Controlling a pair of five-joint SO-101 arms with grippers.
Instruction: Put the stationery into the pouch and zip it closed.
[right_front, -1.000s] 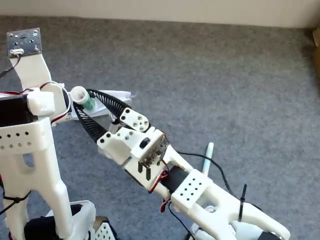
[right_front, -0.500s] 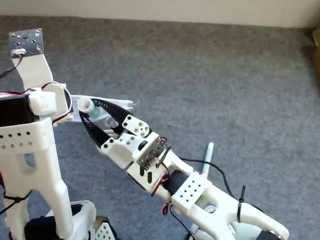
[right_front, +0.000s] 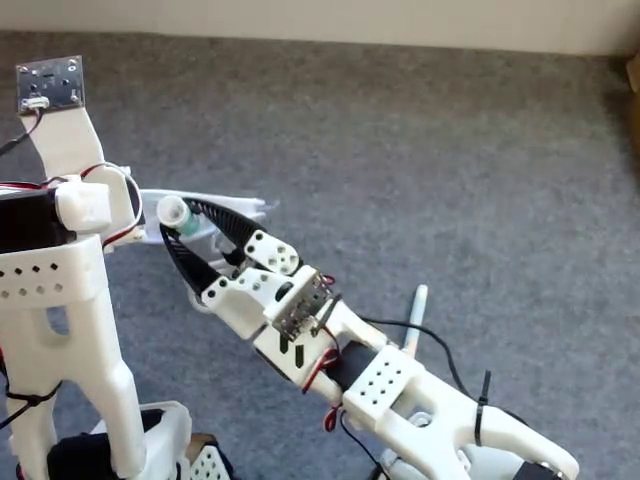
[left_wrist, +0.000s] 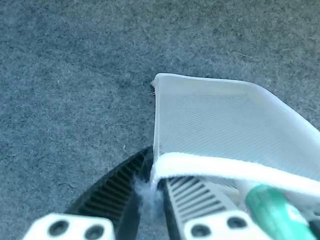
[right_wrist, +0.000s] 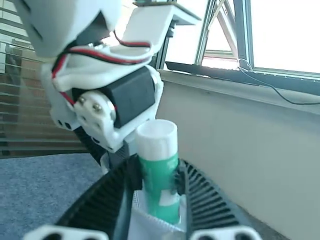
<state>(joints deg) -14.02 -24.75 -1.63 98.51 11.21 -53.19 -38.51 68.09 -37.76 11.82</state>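
Black ribbed fingers (right_wrist: 100, 200) of the right gripper (right_wrist: 157, 172) are clamped on either side of a green glue stick (right_wrist: 157, 185) with a white cap, which stands upright between them, its lower end meeting a white mesh edge of the pouch (right_wrist: 145, 222). The left gripper's (left_wrist: 155, 172) fingers (left_wrist: 112, 195) are pressed together on the thick white rim of the pouch (left_wrist: 220, 120), whose mesh wall rises away from them over the grey carpet (left_wrist: 65, 75), with the glue stick (left_wrist: 272, 210) just beside the rim. From the high view, the right gripper (right_front: 178, 220) holds the glue stick (right_front: 175, 213) at about 9 o'clock in the scene, touching or just beside the pouch (right_front: 235, 208); whether the stick's end is inside the pouch cannot be told. The right arm (right_front: 390, 380) enters from 5 o'clock and points toward 10 o'clock. The left arm (right_front: 70, 270) stands along the 9 o'clock edge, its body hiding the pouch's near end. A slim white pen (right_front: 414, 310) lies on the carpet (right_front: 450, 150) at 4 o'clock from the gripper, partly hidden by the right arm.
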